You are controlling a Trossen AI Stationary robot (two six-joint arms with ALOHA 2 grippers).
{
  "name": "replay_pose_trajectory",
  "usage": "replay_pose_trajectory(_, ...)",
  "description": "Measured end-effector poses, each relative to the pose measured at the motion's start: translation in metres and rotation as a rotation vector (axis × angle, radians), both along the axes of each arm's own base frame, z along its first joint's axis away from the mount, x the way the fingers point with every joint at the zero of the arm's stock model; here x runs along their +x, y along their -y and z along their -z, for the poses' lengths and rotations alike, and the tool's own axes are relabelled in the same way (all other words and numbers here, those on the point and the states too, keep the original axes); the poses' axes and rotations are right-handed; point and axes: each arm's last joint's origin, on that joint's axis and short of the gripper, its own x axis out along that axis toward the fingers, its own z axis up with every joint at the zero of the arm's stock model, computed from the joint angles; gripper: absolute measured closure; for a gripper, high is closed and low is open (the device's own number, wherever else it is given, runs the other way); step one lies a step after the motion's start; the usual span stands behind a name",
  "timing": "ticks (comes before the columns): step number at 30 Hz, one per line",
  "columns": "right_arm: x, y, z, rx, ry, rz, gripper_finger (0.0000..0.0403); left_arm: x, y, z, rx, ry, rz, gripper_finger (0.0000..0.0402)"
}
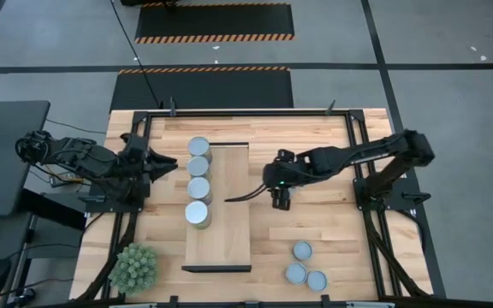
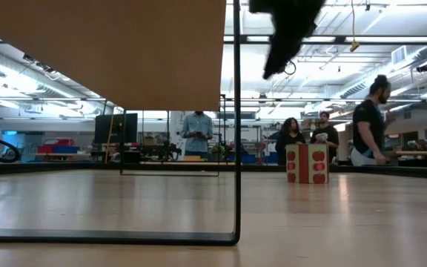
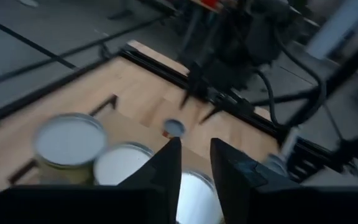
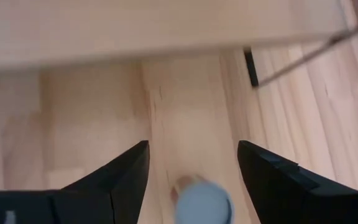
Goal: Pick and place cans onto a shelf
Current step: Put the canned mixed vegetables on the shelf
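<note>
The shelf (image 1: 228,205) is a pale board raised on dark end frames in the middle of the table. Several cans (image 1: 198,187) stand in a row along its left side, upright on their bases. Three more cans (image 1: 302,251) stand on the tabletop at the near right. My left gripper (image 1: 171,167) hovers left of the row, slightly open, with nothing between its fingers (image 3: 166,165). My right gripper (image 4: 192,146) is open above the table just right of the shelf. One can (image 4: 202,200) stands on the table under it, untouched.
A spiky green plant (image 1: 135,267) sits at the near left corner. A black frame (image 1: 349,128) edges the table. The shelf's thin end frame (image 2: 237,148) stands on the tabletop. People stand in the room beyond the far edge.
</note>
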Motion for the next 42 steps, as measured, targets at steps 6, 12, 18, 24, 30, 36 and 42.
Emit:
replay_pose_trajectory(6,-0.024,0.015,0.027,0.045,-0.030,-0.039,0.0110,0.001,-0.004,0.000,0.051,0.011,-0.151,0.0286)
replay_pose_trajectory(12,-0.032,0.014,0.033,0.176,-0.016,-0.190,0.0058,0.002,-0.004,0.000,0.151,-0.018,-0.182,0.0270)
replay_pose_trajectory(18,-0.032,-0.016,0.025,0.271,0.052,-0.389,0.0039,0.001,-0.005,0.000,0.203,-0.034,-0.182,0.0269)
replay_pose_trajectory(24,-0.035,-0.064,0.031,0.249,0.065,-0.403,0.0038,0.001,-0.006,0.001,0.196,-0.031,-0.216,0.0269)
replay_pose_trajectory(30,-0.028,-0.109,0.036,0.224,0.071,-0.233,0.0039,0.002,-0.004,0.002,0.175,-0.042,-0.145,0.0255)
replay_pose_trajectory(36,-0.017,-0.144,0.039,0.248,0.011,-0.163,0.0039,0.004,-0.001,0.004,0.149,-0.058,-0.079,0.0218)
replay_pose_trajectory(42,-0.008,-0.170,0.031,0.252,-0.046,-0.161,0.0039,0.004,-0.001,0.004,0.110,-0.050,-0.064,0.0202)
